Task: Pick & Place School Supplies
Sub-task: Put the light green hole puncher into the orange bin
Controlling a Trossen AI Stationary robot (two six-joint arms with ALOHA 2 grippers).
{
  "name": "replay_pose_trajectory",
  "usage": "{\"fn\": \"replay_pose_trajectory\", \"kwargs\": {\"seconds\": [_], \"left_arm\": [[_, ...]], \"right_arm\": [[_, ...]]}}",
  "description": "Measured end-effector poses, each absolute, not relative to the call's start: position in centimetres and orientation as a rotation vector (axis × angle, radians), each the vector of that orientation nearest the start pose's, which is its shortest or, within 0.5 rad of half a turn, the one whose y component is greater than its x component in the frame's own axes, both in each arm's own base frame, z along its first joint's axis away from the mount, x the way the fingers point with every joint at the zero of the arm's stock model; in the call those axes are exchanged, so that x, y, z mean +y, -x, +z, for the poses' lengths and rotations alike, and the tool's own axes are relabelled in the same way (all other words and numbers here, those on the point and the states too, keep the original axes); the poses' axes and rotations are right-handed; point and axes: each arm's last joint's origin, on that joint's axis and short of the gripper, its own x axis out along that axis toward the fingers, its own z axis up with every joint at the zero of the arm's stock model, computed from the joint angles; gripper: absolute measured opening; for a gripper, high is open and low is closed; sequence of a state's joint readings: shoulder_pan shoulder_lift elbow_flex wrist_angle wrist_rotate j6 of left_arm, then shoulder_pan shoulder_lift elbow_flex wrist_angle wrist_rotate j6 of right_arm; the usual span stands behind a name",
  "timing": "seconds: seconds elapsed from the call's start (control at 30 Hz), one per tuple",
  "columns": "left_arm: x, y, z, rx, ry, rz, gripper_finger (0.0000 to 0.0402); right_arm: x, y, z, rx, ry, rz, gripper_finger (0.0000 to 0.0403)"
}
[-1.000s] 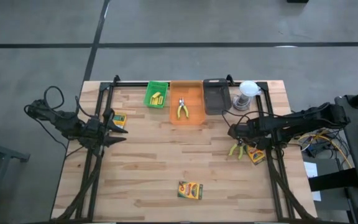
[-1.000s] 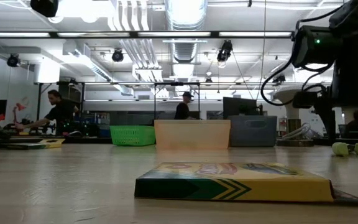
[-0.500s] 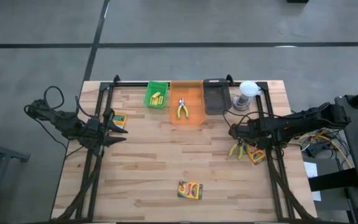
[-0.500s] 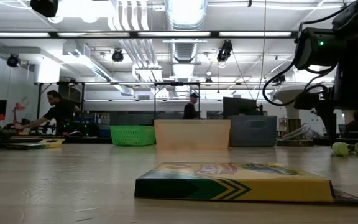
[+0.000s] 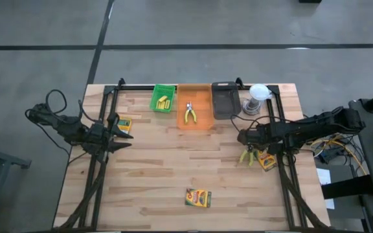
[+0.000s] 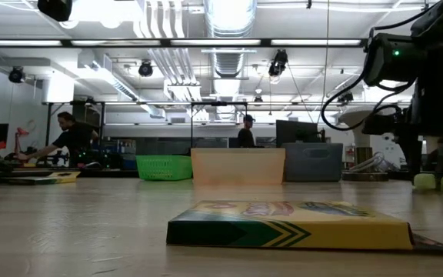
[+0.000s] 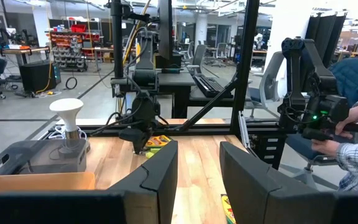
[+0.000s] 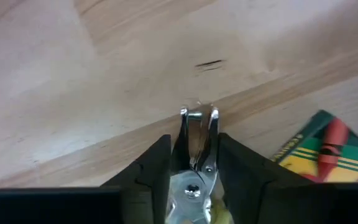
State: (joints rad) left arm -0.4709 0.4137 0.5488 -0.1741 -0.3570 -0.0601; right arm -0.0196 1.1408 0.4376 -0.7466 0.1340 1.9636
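Note:
Yellow-handled pliers [image 5: 246, 156] lie on the wood at the table's right side, their metal head [image 8: 196, 134] between the fingers of my right gripper [image 8: 196, 163], which points straight down and is shut on it. A crayon box [image 5: 267, 162] lies just beside them. My left gripper [image 7: 197, 180] waits open and level at the table's left side, next to a second crayon box [image 5: 123, 123]. A third crayon box [image 5: 198, 198] lies flat near the front edge. Yellow blocks [image 5: 163, 101] sit in the green tray, and other pliers [image 5: 190, 114] lie in the orange tray. My right gripper pinches the pliers' metal head [image 8: 197, 146] between its two fingers, one on each side edge. The fingers come from above, pointing down. The pliers lie on the table, their yellow handles [image 6: 424, 182] resting on the wood.
Green tray [image 5: 155, 105], orange tray [image 5: 203, 124] and black tray [image 5: 225, 110] stand in a row at the far edge, with a white round object [image 5: 258, 96] to their right. Black frame rails run along both table sides. Bare wood fills the middle.
My right gripper's wrist has turned a little above the pliers. Nothing on the table has moved.

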Motion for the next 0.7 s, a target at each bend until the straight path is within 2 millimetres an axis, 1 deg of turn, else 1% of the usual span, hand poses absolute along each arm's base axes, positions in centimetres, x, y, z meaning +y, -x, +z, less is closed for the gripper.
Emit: {"fn": "replay_pose_trajectory", "kwargs": {"seconds": [0.17,0.4,0.57,0.7], "left_arm": [[-4.0,-10.1,29.8,0.039,0.044,-0.112,0.0124],[-4.0,-10.1,29.8,0.039,0.044,-0.112,0.0124],[-4.0,-10.1,29.8,0.039,0.044,-0.113,0.0124],[-4.0,-10.1,29.8,0.039,0.044,-0.112,0.0124]], "right_arm": [[-0.7,-15.0,13.7,0.776,-1.494,-1.427,0.0089],[-0.7,-15.4,14.3,0.774,-1.483,-1.404,0.0098],[-0.9,-15.9,15.0,0.730,-1.426,-1.387,0.0096],[-1.1,-16.5,15.9,0.672,-1.382,-1.364,0.0093]]}}
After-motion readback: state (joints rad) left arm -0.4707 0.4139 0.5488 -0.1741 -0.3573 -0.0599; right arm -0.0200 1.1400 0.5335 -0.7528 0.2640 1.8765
